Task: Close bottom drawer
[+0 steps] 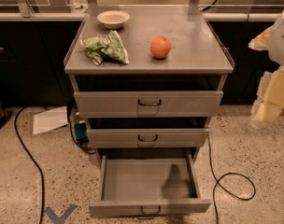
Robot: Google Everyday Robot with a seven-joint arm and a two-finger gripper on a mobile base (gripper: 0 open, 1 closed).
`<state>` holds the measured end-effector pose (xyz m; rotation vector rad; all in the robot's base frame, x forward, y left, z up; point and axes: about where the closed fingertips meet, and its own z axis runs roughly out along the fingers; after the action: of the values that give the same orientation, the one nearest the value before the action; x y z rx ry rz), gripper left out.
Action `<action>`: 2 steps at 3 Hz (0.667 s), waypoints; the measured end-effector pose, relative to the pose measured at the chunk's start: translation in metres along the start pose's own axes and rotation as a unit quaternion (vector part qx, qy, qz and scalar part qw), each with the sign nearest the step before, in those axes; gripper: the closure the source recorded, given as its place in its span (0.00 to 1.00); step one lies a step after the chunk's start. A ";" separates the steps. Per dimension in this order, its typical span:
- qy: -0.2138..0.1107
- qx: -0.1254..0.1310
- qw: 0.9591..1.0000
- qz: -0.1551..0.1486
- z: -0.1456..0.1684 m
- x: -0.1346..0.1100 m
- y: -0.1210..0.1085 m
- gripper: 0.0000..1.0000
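The grey metal cabinet (149, 64) stands in the middle of the view with three drawers. The bottom drawer (149, 178) is pulled far out; it is a shallow tray with nothing in it, and a small dark wire handle (150, 212) sits on its low front panel. The middle drawer (148, 137) and the top drawer (148, 103) stick out only a little. My gripper (272, 97) is at the right edge of the view, to the right of the cabinet and higher than its top. It is apart from the cabinet and well above the bottom drawer.
On the cabinet top lie a white bowl (113, 18), a green chip bag (106, 48) and an orange (160, 46). Black cables (230, 183) run over the speckled floor on both sides. A white sheet (49, 120) lies at the left. A blue floor mark (59, 214) is at the lower left.
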<state>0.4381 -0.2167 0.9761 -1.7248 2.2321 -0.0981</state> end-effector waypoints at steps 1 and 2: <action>0.000 0.000 1.000 0.000 0.000 0.000 0.000 0.00; -0.014 0.001 1.000 0.009 0.017 0.007 0.004 0.00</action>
<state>0.4378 -0.2202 0.9573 -1.6951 2.2263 -0.0708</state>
